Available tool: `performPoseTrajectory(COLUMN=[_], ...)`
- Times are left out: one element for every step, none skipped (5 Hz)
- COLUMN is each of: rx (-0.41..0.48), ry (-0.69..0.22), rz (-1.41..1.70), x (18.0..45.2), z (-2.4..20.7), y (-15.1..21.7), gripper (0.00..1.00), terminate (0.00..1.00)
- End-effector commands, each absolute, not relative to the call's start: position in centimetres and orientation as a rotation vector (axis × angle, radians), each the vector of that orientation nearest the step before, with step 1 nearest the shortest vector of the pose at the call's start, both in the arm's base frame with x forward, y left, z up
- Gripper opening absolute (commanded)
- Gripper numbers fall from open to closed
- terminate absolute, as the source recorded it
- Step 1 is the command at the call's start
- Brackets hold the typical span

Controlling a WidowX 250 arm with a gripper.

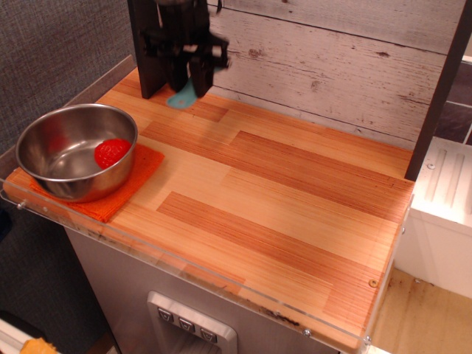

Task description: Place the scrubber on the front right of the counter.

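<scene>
The teal scrubber (182, 96) hangs from my black gripper (188, 82) at the back left of the wooden counter (280, 199). Only its teal handle end shows below the fingers; the bristle head is hidden. The gripper is shut on the scrubber and holds it clear above the counter surface, close to the back wall. The arm is blurred from motion.
A steel bowl (74, 151) with a red strawberry-like object (111, 153) inside sits on an orange cloth (122, 188) at the front left. A whitewashed plank wall (332, 66) backs the counter. A clear acrylic strip (221, 276) edges the front. A dark post (439, 88) stands at the right.
</scene>
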State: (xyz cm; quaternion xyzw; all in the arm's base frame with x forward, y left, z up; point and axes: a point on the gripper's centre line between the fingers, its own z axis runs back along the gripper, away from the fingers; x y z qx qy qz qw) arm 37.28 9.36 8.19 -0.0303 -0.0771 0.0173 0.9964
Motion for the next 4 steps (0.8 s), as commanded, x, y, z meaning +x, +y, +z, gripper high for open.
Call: performPoseTrajectory(rx=[-0.148,-0.141,-0.078,-0.034], ry=[-0.237,-0.245,-0.216,-0.193], rz=[-0.14,-0.141,-0.147,-0.122], x=[32.2,29.4,27.7,26.4], z=[13.3,11.9,10.8,9.3], y=[2.8,0.4,-1.7,-3.8], gripper=[0.0,0.0,0.0,0.0], terminate=[0.0,0.0,0.0,0.0])
